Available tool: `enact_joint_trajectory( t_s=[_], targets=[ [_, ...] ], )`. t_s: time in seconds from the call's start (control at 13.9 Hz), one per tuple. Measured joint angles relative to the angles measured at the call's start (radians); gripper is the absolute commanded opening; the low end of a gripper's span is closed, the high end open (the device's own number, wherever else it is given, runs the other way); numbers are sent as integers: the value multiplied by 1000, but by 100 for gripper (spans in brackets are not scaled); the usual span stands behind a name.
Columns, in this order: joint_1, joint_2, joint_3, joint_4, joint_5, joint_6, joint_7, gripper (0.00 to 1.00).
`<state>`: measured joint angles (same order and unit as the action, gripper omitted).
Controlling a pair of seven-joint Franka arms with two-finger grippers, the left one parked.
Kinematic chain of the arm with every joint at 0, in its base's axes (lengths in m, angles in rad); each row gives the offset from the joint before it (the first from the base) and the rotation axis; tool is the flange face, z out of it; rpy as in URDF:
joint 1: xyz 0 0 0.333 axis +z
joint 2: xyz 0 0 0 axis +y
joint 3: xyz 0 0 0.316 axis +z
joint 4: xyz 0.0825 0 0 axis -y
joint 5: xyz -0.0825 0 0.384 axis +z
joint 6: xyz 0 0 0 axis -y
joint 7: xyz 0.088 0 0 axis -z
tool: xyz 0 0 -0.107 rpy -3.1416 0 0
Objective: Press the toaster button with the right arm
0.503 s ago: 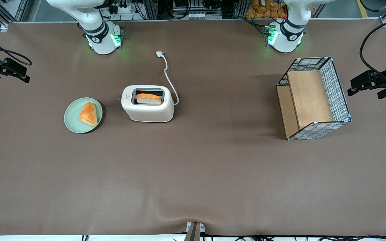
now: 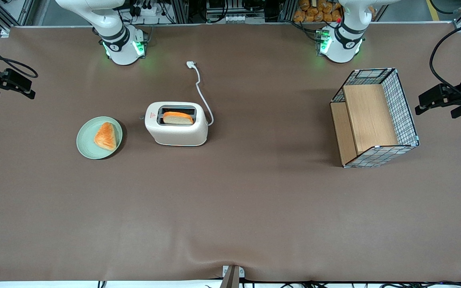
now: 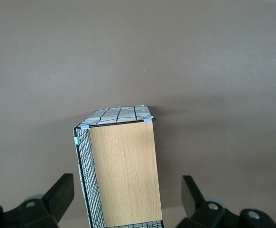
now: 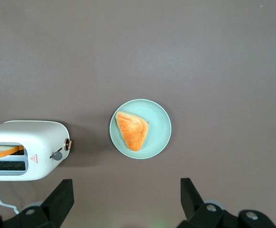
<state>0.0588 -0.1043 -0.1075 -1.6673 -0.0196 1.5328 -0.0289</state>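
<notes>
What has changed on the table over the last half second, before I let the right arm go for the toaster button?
Nothing visibly moved. The black right gripper hangs open high above the table, nothing held. The cream-white rounded toaster with a bread slice in its slot, its small grey lever button, the white cord, the pale green plate with its toast triangle and the wire-and-wood basket all sit as before.

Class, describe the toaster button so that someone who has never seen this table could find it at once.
Start at the cream toaster in the middle of the brown table, with bread in one slot. On its narrow end facing the green plate sits the toaster button, a small grey nub near the red triangle. The open claw hangs high above the plate.
</notes>
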Motion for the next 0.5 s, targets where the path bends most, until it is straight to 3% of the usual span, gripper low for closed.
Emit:
enact_joint_trajectory(
  t_s=[0.29,0.5],
  targets=[
    [0,1,20,-10,20,-9,1,100],
    [0,1,26,-41,62,-11,1,65]
  ],
)
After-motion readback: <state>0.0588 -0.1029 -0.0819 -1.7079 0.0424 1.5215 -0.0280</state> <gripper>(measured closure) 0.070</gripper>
